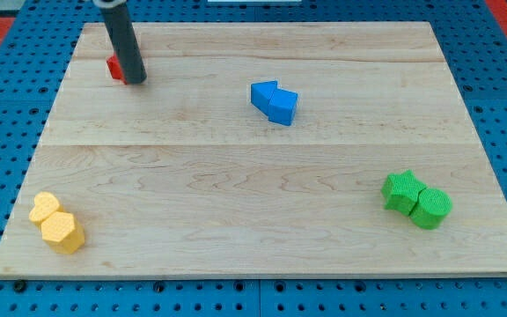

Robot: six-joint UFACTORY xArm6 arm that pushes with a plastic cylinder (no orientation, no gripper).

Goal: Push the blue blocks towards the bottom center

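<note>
Tip (135, 81): a bare rod with nothing to spread or pinch, at the board's far upper left, touching the red block (115, 68).
Blue blocks (274, 102): two, pressed together, upper centre of the wooden board (236, 202).
Bearing: they lie at about 3 o'clock from my tip, well apart.
Need: judged, get round to their 12 o'clock side, then push toward 6.

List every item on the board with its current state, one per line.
my tip: down at upper left, against the red block.
red block: partly hidden behind the rod.
blue blocks: two touching, above centre, not yet pushed.
green blocks: two touching, right.
yellow blocks: two touching, bottom left.
</note>
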